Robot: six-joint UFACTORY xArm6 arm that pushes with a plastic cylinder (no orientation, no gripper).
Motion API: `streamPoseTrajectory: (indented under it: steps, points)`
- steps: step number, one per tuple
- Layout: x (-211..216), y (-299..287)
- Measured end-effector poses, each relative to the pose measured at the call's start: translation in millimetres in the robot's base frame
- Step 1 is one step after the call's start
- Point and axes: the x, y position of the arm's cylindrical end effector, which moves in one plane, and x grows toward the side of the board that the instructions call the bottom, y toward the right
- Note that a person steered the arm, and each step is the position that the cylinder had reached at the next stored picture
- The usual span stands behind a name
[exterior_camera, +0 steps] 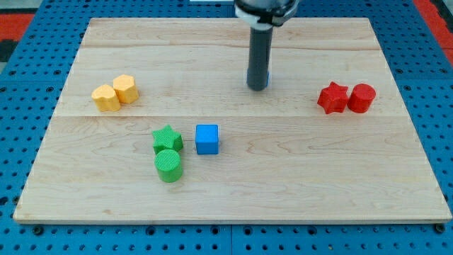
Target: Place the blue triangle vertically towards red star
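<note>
Claw state cannot be told: arm ends in a plain dark rod [259, 57], with my tip [257, 88] on the wooden tabletop [318, 177], upper middle.
Blue triangle [268, 76] is mostly hidden behind the rod; only a blue sliver shows at the rod's right edge just above my tip, shape and contact unclear. Red star [332, 98] sits well apart toward the view's right, touching red cylinder [362, 98]. Yellow heart [106, 98] and yellow hexagon [125, 88] are paired at the view's left. Green star [167, 138] touches green cylinder [168, 165] below it; blue cube [207, 139] is just right of the star.
</note>
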Motion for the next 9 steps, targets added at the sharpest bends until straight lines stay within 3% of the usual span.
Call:
streamPoseTrajectory:
  steps: [1,3,4,6,7,9]
  points:
    - [-60.8,56.5]
    - [-15.7,32.3]
    - [-22.3,-19.5]
    - [-97.3,72.6]
    - [-87.7,69.7]
    - [-62.1,117.6]
